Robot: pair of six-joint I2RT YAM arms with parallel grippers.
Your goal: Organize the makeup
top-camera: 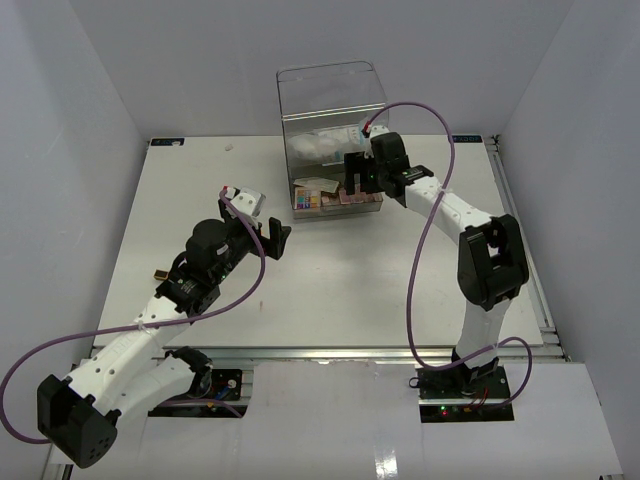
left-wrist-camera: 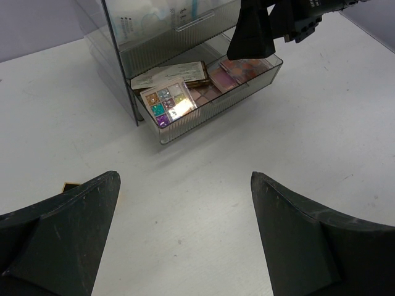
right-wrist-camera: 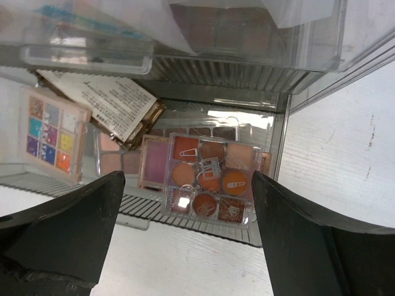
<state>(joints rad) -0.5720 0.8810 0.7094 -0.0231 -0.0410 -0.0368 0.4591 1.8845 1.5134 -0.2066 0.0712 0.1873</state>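
Observation:
The bottom drawer (left-wrist-camera: pixel 210 118) of the clear drawer box (top-camera: pixel 330 100) is pulled open. In it lie a colourful eyeshadow palette (right-wrist-camera: pixel 49 132), a bronze compact (right-wrist-camera: pixel 145 117) under a printed white label, a pink palette (right-wrist-camera: pixel 154 161) and an orange-toned palette in a clear case (right-wrist-camera: pixel 210 179). My right gripper (right-wrist-camera: pixel 188 240) is open and empty, just above the drawer's front right part (top-camera: pixel 355 180). My left gripper (left-wrist-camera: pixel 185 234) is open and empty over bare table, in front and to the left of the drawer (top-camera: pixel 262 222). White items (top-camera: pixel 325 145) show dimly in the shut upper drawers.
A small brown item (left-wrist-camera: pixel 71 185) lies on the table well to the left of my left fingers, also seen in the top view (top-camera: pixel 158 272). The white table (top-camera: pixel 340 290) ends in rails at right and front. Grey walls stand on three sides.

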